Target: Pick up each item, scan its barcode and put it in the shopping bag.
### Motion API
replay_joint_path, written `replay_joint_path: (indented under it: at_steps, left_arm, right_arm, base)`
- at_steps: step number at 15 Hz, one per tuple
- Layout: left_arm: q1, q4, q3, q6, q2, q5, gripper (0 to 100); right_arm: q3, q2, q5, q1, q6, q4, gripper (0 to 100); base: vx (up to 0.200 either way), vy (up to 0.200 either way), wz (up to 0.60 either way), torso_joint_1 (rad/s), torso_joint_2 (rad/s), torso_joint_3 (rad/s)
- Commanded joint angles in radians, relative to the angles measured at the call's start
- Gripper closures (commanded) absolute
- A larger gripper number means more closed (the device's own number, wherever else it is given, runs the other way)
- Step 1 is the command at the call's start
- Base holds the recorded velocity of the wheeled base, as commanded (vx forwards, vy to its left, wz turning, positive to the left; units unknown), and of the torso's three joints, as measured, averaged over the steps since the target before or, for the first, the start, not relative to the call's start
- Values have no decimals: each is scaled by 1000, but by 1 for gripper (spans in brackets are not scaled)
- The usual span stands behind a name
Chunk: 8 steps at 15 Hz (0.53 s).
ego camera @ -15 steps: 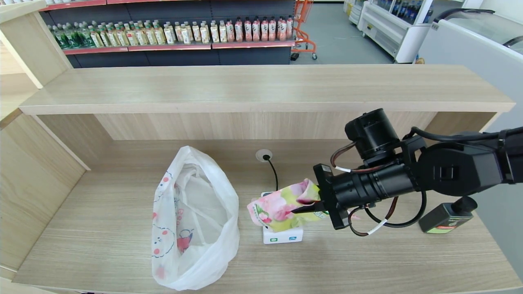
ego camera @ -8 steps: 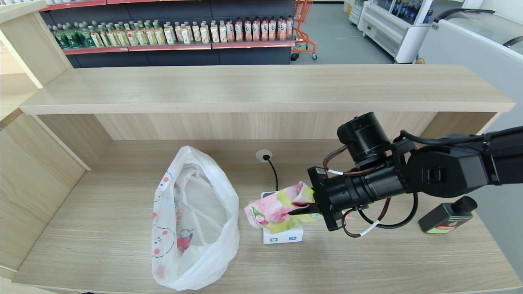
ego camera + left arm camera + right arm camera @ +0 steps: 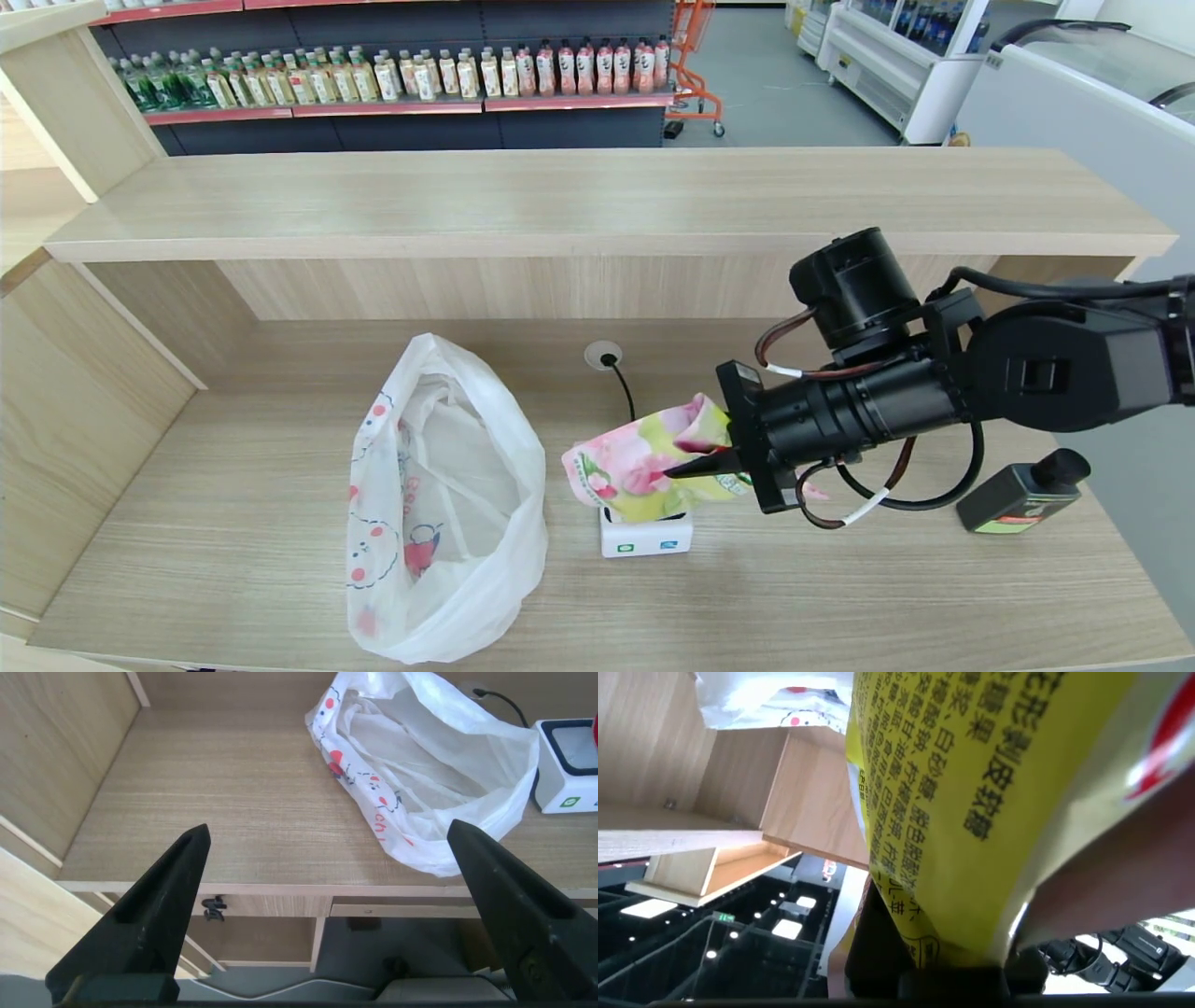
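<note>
Holding a flowery pink-and-yellow pouch [image 3: 625,467] up in the air, the right gripper [image 3: 695,467] has its jaws clamped on one end of it, right over the little white scanner box [image 3: 646,537] mid-desk [image 3: 233,523]. The shopping bag [image 3: 448,504] sits just left of the scanner, mouth open, reaching the front edge. A dark bottle [image 3: 1018,495] lies by the right edge. The left gripper [image 3: 329,829] hangs out past the front edge, jaws wide apart and empty.

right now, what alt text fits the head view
The right pincer holds a flowered pouch over the white scanner on a wooden counter. An open shopping bag stands to its left; a dark bottle lies at the far right.
</note>
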<state>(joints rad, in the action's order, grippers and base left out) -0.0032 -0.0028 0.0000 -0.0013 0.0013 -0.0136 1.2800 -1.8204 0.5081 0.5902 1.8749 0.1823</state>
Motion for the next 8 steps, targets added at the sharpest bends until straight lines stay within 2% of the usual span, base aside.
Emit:
replay_joint_path:
  at_steps: [1, 8]
  left_arm:
    - [0, 0, 0, 0, 0, 0, 0]
    - [0, 0, 0, -2, 0, 0, 0]
  right_arm:
    - [-2, 1, 3, 0, 6, 2, 100]
    - [-1, -14, 3, 3, 12, 2, 100]
  base:
    - [0, 0, 0, 0, 0, 0]
    - [0, 0, 0, 0, 0, 0]
